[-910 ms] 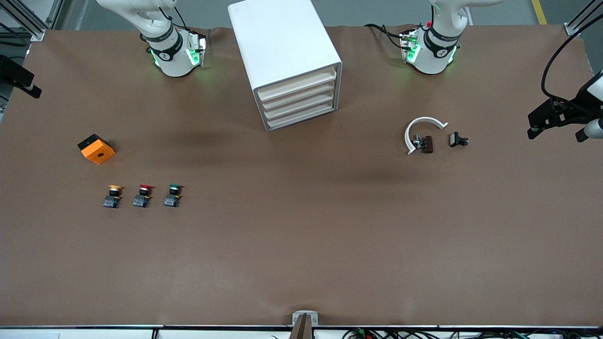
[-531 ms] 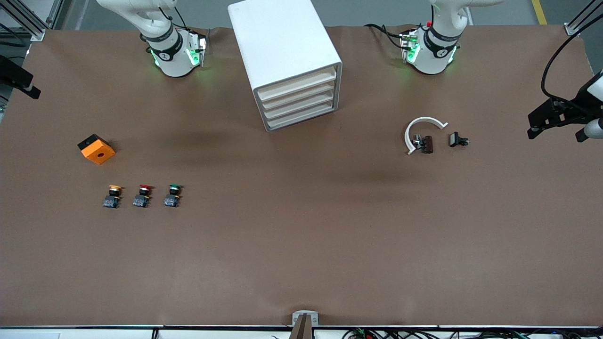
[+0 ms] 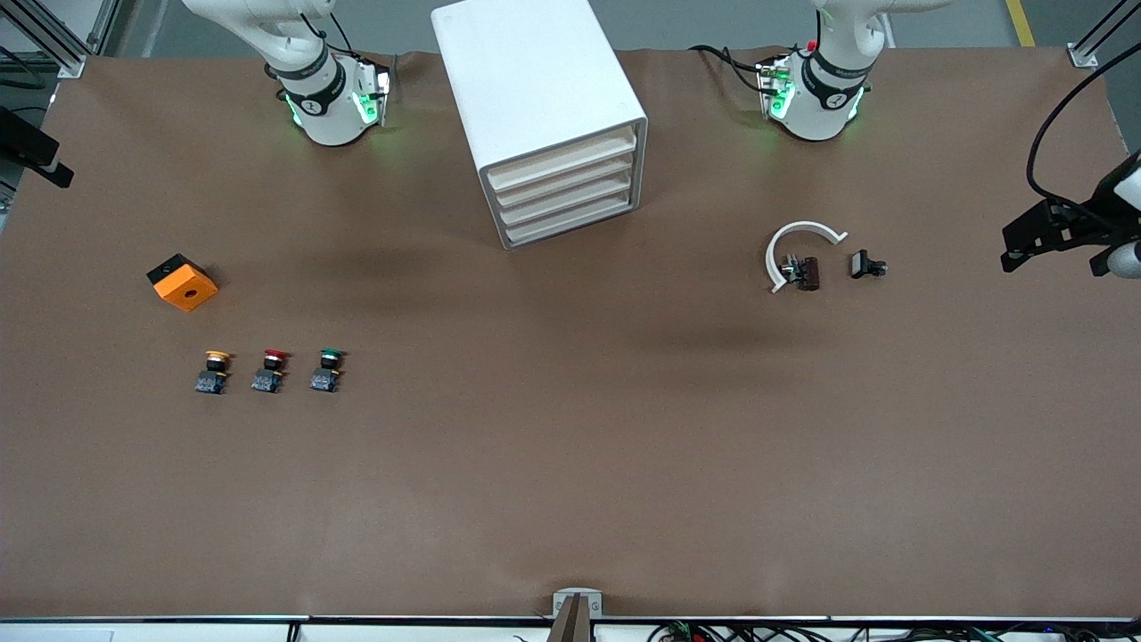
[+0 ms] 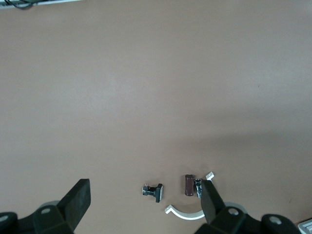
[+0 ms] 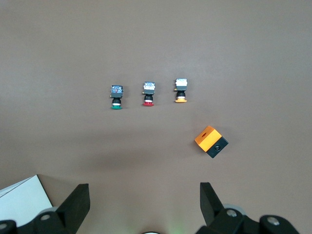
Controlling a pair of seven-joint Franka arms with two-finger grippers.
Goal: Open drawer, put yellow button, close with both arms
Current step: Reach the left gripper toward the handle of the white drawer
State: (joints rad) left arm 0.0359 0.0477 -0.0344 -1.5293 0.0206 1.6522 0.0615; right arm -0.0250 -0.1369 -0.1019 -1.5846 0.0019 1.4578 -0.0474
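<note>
On the brown counter [image 3: 570, 446] you have the thumb-sized yellow-capped push-button [image 3: 214, 372] at the right arm's end of a row with red-capped [image 3: 270, 370] and green-capped [image 3: 327, 370] ones, nearer the front camera than the orange block [image 3: 182, 282]. The top cream tray drawer [image 3: 562, 158] sits flush in the boxy white cabinet [image 3: 526, 89]. Your left pincer [image 4: 144, 207] hangs over the white curved clip [image 4: 187, 212], your right pincer [image 5: 145, 204] over bare counter near the buttons; both have fingers apart, holding nothing.

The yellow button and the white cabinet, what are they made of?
The yellow button looks like hard plastic: a shiny yellow-orange cap on a black body with a bluish base that may have metal parts. The cabinet looks like smooth matte white plastic, with rounded edges and even colour, though painted metal is possible.
</note>
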